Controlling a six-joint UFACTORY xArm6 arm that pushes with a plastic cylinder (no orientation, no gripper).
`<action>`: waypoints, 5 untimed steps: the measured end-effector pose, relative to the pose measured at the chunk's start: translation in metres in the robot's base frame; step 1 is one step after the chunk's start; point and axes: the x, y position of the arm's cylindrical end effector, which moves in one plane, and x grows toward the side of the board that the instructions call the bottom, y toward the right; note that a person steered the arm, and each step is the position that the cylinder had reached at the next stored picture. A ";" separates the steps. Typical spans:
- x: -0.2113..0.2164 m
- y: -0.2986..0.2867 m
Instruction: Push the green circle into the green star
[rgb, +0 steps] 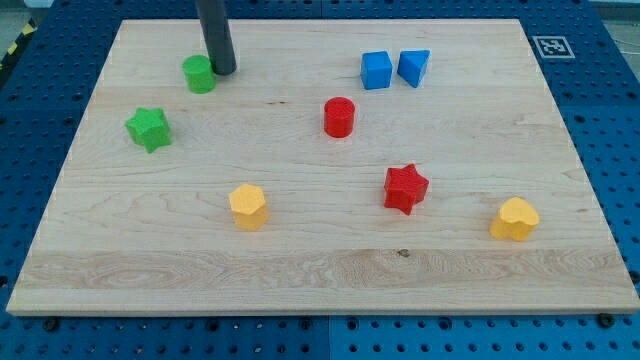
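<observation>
The green circle (199, 75) is a short green cylinder near the view's top left of the wooden board (320, 270). My tip (222, 71) touches its right side. The green star (149, 129) lies below and to the left of the circle, apart from it by about a block's width.
A red cylinder (339, 117) stands near the middle. A blue cube (376, 70) and a blue triangular block (413, 67) are at the top right. A red star (405, 188), a yellow hexagon (247, 206) and a yellow heart (514, 219) lie lower down.
</observation>
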 end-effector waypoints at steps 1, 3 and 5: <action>0.000 -0.019; -0.004 -0.020; -0.003 -0.029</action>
